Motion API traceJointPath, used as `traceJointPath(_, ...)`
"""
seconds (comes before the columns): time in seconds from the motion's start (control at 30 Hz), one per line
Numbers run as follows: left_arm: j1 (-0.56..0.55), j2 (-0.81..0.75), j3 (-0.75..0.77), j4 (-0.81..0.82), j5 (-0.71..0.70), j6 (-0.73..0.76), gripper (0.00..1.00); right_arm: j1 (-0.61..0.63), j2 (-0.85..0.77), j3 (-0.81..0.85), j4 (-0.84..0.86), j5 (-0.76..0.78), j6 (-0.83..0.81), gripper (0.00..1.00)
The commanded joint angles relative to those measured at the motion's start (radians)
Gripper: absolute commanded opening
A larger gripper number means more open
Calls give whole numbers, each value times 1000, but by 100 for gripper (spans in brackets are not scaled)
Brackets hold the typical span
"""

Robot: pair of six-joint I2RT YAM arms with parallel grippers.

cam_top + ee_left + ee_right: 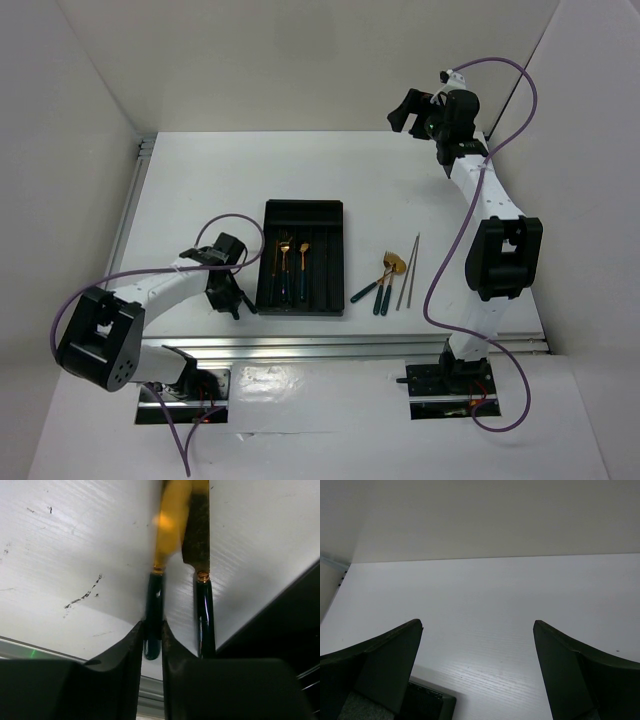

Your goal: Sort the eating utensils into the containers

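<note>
The black tray (330,225) lies mid-table with lengthwise compartments; three gold-headed, teal-handled utensils (287,262) lie in it. My left gripper (236,303) is at the tray's near left corner. In the left wrist view it (152,625) is shut on the teal handle of a gold-headed utensil (154,600). A gold knife (198,540) lies beside that utensil on the table, next to the tray's wall (280,620). More utensils (378,285) and two chopsticks (408,272) lie right of the tray. My right gripper (408,108) is open and empty, raised at the far right (477,625).
A corner of the tray (427,700) shows low in the right wrist view. White walls close in the table at the left, back and right. An aluminium rail (300,350) runs along the near edge, by the arm bases.
</note>
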Motion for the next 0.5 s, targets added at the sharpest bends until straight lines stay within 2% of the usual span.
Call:
traceJointPath(0.0, -3, 57, -25, -5, -27, -26, 20, -6, -21, 27, 42, 2, 0, 100)
traceJointPath(0.03, -3, 57, -25, -5, -27, -26, 12, -6, -21, 27, 33, 2, 0, 100)
traceJointPath(0.13, -3, 57, -25, -5, -27, -26, 0, -6, -21, 27, 33, 11, 0, 100)
traceJointPath(0.3, -12, 2, -16, -15, -27, -26, 0, -6, -21, 27, 33, -1, 0, 100)
traceJointPath(0.47, -23, -145, 6, -35, -47, -1, 0, -6, -30, 24, 46, 8, 0, 100)
